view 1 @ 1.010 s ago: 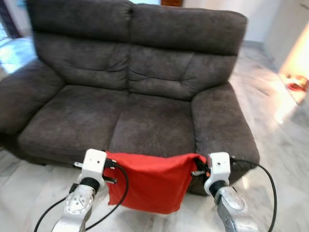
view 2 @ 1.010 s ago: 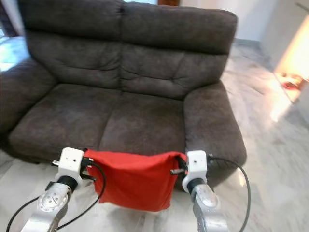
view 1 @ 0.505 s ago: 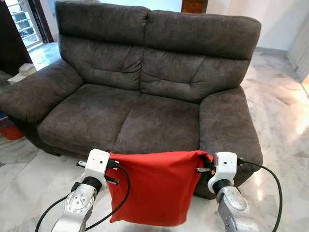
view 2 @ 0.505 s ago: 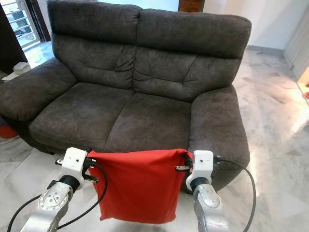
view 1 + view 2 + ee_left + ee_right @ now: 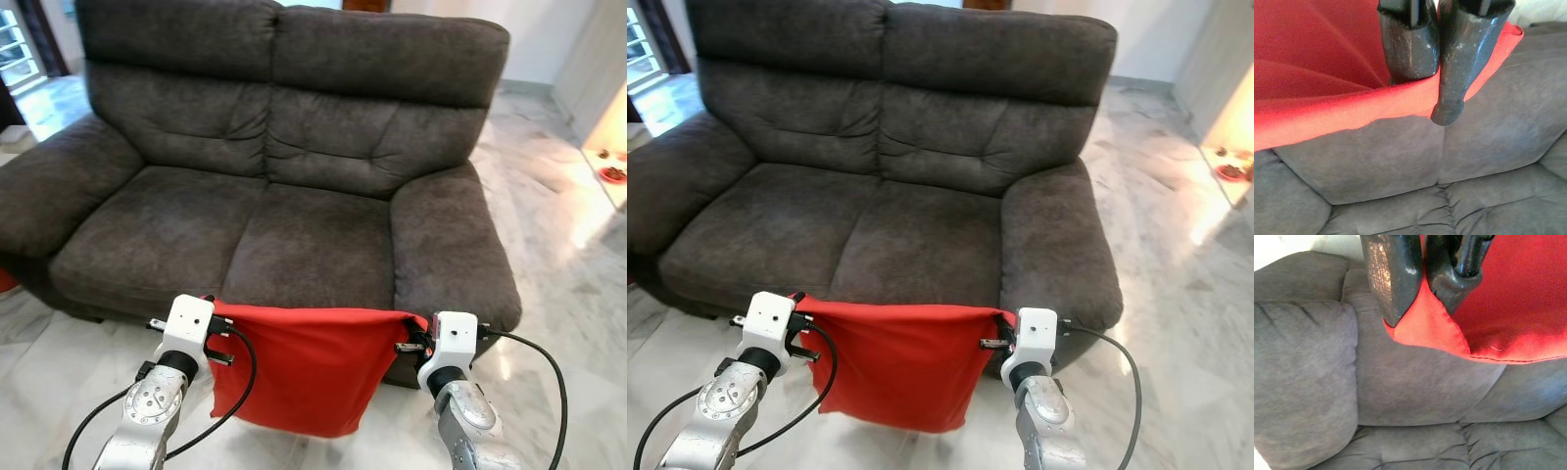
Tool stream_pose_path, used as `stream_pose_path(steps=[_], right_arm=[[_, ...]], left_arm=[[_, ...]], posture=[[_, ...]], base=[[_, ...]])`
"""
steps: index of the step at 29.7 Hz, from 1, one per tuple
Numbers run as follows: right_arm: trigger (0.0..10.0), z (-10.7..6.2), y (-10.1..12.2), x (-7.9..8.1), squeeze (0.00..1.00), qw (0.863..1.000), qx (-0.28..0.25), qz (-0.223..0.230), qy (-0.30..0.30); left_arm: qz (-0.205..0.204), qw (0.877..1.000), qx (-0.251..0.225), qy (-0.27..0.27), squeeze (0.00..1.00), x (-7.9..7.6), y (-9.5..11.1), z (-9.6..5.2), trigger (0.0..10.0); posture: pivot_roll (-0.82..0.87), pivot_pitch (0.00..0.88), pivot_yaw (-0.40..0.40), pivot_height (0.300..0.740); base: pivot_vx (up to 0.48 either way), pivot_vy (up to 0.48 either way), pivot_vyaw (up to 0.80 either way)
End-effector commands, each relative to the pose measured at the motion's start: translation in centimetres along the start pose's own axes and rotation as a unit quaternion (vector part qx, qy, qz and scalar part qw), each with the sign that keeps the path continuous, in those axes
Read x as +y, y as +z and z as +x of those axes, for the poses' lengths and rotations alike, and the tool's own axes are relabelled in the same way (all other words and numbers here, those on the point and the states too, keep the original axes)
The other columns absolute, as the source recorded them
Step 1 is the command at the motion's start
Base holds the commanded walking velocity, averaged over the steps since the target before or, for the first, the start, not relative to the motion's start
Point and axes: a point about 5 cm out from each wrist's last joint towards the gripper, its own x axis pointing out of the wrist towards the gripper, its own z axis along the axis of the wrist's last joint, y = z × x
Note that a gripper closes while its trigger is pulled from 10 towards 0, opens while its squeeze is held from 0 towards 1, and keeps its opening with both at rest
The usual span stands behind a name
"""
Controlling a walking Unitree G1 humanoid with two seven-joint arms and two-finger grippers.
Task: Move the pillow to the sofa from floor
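The red pillow (image 5: 299, 367) is hanging in the air just in front of the near edge of the dark grey sofa (image 5: 284, 196), stretched flat between the two hands by its upper corners. Its top edge is running nearly level and its lower part is drooping down toward the marble floor (image 5: 578, 284), with the bottom hem slanting lower on the right.

The left hand (image 5: 210, 309) is pinching the pillow's upper left corner; in the left wrist view its two black fingers (image 5: 1408, 44) are pressing together with the red cloth (image 5: 1327, 83) squeezed between them, and the sofa's grey cushions are lying beyond.

The right hand (image 5: 411, 341) is pinching the upper right corner; in the right wrist view its fingers (image 5: 1393, 274) are closing on a fold of the red fabric (image 5: 1508, 298), which is sticking out below the tips.

Both silver arms are reaching forward from the near side, each trailing a black cable (image 5: 240, 387) that is looping down beside the wrist. The right hand is sitting just in front of the sofa's right armrest (image 5: 446, 245), and the left hand is sitting in front of the left seat cushion (image 5: 147, 240). Bright light is falling on the floor at the far right.
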Motion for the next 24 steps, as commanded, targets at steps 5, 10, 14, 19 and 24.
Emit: stream_pose_path(steps=[5,10,14,19,24], right_arm=[[10.0,0.32,1.24,-0.17,0.00,0.999,-0.030,-0.023,-0.001],[10.0,0.32,1.17,0.15,0.00,0.999,-0.032,-0.014,0.002],[10.0,0.40,1.05,0.14,0.00,0.999,-0.030,-0.014,0.000],[10.0,0.43,1.07,0.29,0.00,0.999,-0.033,-0.010,0.001],[10.0,0.37,1.02,0.31,0.00,0.999,-0.033,-0.012,0.005]], left_arm=[[-0.005,0.999,-0.040,0.023,0.00,0.84,1.42,0.16,10.0],[-0.009,0.999,-0.039,0.029,0.00,1.06,1.33,-0.02,10.0],[-0.008,0.999,-0.040,0.029,0.00,1.12,1.40,-0.04,10.0],[-0.008,0.999,-0.042,0.033,0.00,1.32,1.58,0.01,10.0],[-0.009,0.998,-0.047,0.034,0.00,1.36,1.79,0.04,10.0]], posture=[[0.13,0.042,-0.046,0.740],[0.14,0.037,-0.042,0.740],[0.15,0.032,-0.037,0.740],[0.15,0.034,-0.034,0.740],[0.15,0.045,-0.035,0.740]], base=[[0.000,0.000,0.00],[0.000,0.000,0.00],[0.000,0.000,0.00],[0.000,0.101,0.00],[0.000,0.258,0.00]])
